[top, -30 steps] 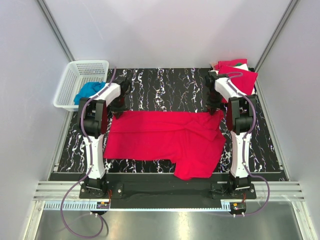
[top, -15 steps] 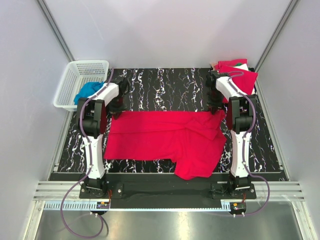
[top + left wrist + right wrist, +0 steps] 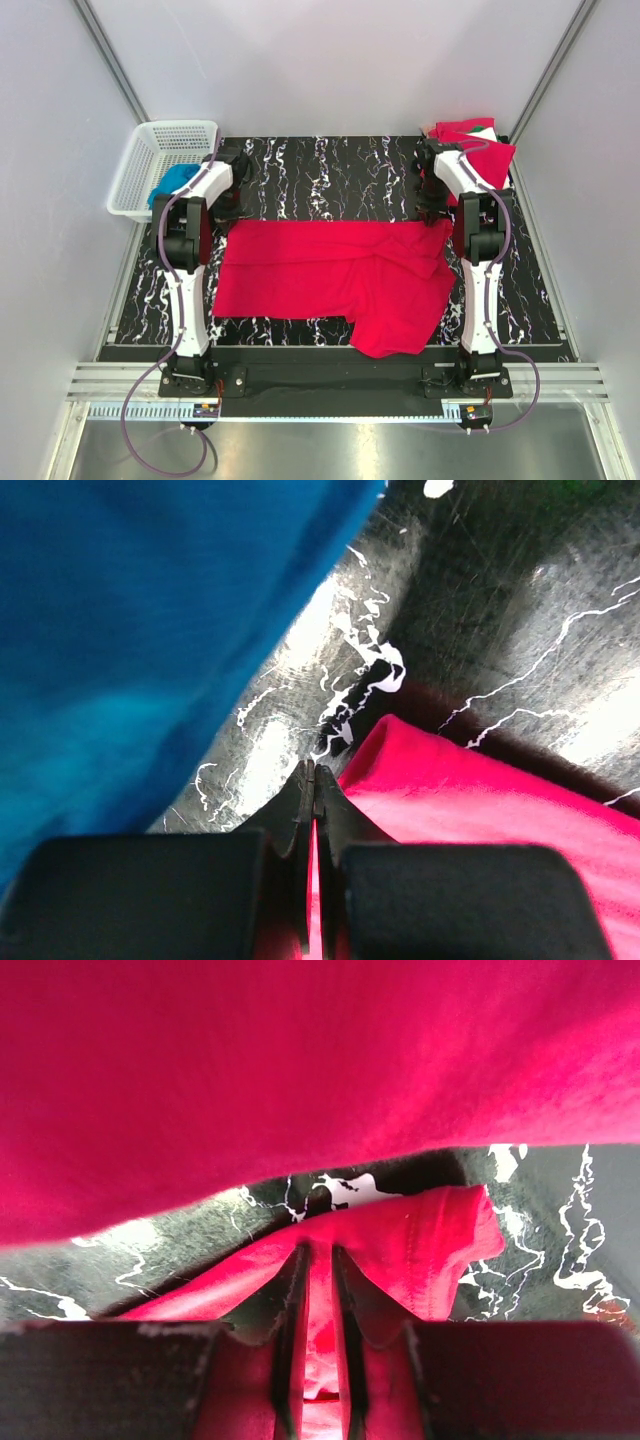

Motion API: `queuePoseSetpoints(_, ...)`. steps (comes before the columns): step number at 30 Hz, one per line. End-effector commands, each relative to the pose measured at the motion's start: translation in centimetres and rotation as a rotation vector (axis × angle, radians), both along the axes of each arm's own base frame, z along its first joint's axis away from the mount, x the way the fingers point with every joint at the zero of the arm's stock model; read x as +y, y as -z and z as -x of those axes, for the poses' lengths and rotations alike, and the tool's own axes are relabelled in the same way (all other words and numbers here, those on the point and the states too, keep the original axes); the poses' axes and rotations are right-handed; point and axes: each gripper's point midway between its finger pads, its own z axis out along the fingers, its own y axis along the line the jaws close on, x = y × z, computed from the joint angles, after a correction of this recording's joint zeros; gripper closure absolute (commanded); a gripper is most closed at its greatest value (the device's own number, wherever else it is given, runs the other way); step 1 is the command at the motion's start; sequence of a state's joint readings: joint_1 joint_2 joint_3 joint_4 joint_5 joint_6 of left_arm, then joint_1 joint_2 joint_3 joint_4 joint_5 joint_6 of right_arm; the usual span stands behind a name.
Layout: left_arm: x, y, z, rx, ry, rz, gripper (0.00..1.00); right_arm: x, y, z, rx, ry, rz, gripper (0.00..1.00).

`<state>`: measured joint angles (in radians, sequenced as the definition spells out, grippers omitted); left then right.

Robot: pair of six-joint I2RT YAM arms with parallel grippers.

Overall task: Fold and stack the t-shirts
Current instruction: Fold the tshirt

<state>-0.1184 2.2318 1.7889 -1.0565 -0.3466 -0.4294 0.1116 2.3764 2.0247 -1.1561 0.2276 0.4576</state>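
The bench (image 3: 330, 165) is a dark marbled slab, and most of its middle is covered by one red t-shirt (image 3: 320, 275). The t-shirt lies flat with its long axis running left to right. One lobe right of centre spills toward the near edge.

At the far right corner sits the stack (image 3: 480, 150) of red shirts, with a bit of white and green showing at its far edge. Off the far left corner stands a white basket (image 3: 150, 150) holding a blue cloth (image 3: 175, 180).

Both arms reach to the t-shirt's far edge, one at each end, so the garment lies to the near side of both.

- **Left end effector:** The left end effector (image 3: 228, 200) is over the far left corner. In its wrist view the jaws are pressed together on a thin sliver of red, so it appears to have the fabric pinched there.
- **Right end effector:** The right end effector (image 3: 430, 210) is at the far right corner, just near of the stack. Its fingers (image 3: 297, 1280) stand a little apart with red cloth in the narrow gap. Whether they bear on that cloth cannot be told.

The next move turns on that far edge. Carrying it toward the near edge would fold the t-shirt across its short axis, and that calls for both ends to be held evenly. As things stand, the left corner looks secured and the right does not. The right arm is much the nearer to the stack, so a transfer would likely fall to it.
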Motion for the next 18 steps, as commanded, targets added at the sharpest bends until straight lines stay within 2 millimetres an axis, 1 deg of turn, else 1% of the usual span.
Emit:
queuePoseSetpoints(1, 0.1, -1.9, -1.3, -0.06, -0.002, -0.008, 1.0, -0.8, -1.8, -1.8, -0.068, -0.002, 0.026, 0.77)
queuePoseSetpoints(4, -0.1, -2.6, -1.4, -0.08, -0.004, 0.004, 1.0, -0.9, -3.5, -2.4, -0.117, -0.002, 0.024, 0.75)
queuePoseSetpoints(7, -0.5, -3.0, -1.9, -0.094, 0.0, 0.025, 1.0, -0.7, -4.2, -2.6, -0.126, -0.007, 0.016, 0.75)
queuePoseSetpoints(8, -0.6, -3.1, -2.0, -0.098, 0.002, 0.03, 0.99, -0.5, -4.3, -2.6, -0.124, -0.009, 0.013, 0.75)
queuePoseSetpoints(9, -0.9, -3.8, -2.4, -0.116, 0.004, 0.045, 0.94, -0.5, -4.7, -2.4, -0.123, -0.007, 0.007, 0.75)
queuePoseSetpoints(11, -1.1, -4.6, -2.8, -0.141, 0.006, 0.058, 0.92, -0.3, -5.4, -2.4, -0.135, -0.007, -0.002, 0.75)
queuePoseSetpoints(12, -1.2, -5.3, -3.0, -0.158, 0.006, 0.062, 0.9, -0.2, -6.4, -2.5, -0.155, -0.003, -0.008, 0.75)
queuePoseSetpoints(14, -1.4, -6.4, -3.5, -0.185, 0.006, 0.069, 0.9, -0.1, -7.6, -2.7, -0.183, -0.002, -0.02, 0.75)
queuePoseSetpoints(17, -1.6, -7.7, -3.7, -0.2, 0.014, 0.078, 0.89, 0.4, -9.5, -3.0, -0.223, -0.013, -0.048, 0.75)
queuePoseSetpoints(18, -1.7, -8.0, -3.4, -0.195, 0.016, 0.082, 0.89, 0.6, -10.0, -2.9, -0.229, -0.021, -0.065, 0.75)
